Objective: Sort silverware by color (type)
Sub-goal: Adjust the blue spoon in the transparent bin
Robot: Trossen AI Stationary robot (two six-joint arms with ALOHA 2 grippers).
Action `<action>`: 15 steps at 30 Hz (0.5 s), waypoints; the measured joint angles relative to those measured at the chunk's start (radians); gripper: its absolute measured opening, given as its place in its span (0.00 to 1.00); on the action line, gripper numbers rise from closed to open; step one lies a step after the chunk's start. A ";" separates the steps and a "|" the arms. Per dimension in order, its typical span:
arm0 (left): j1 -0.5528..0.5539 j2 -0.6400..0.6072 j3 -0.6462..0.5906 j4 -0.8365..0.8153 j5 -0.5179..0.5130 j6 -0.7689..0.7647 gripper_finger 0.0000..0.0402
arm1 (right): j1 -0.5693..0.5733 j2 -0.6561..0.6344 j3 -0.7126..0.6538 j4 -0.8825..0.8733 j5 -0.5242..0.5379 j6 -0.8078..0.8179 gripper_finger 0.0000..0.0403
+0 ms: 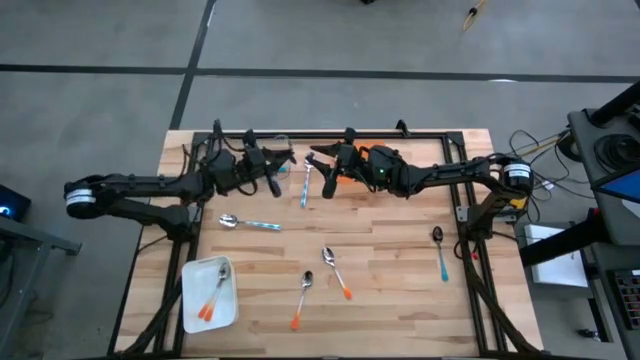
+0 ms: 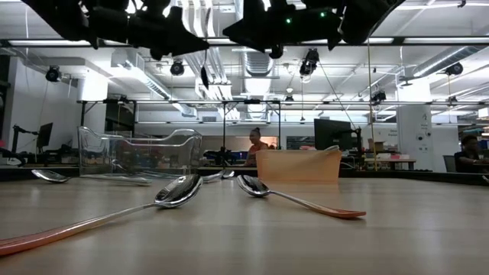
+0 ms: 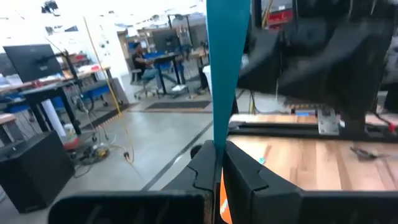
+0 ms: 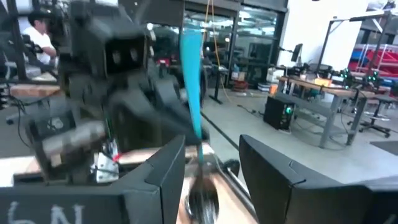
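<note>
At the table's far middle, a teal-handled spoon (image 3: 222, 74) is clamped upright in the left gripper (image 1: 275, 183), while the right gripper (image 1: 325, 172), fingers apart, is held just beside it. Other spoons are scattered nearer, two orange-handled ones (image 1: 212, 300) in a white tray (image 1: 228, 315).

Two black jointed arms, silvery-white collars near each base; blocky black left gripper (image 1: 277, 172) and right gripper (image 1: 322, 172), glossy angular fingers (image 4: 163, 177), green light at right wrist.
</note>
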 joint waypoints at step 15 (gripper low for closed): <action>-0.016 0.133 0.078 0.002 -0.136 -0.034 0.00 | 0.000 0.000 0.026 0.002 0.078 0.003 0.36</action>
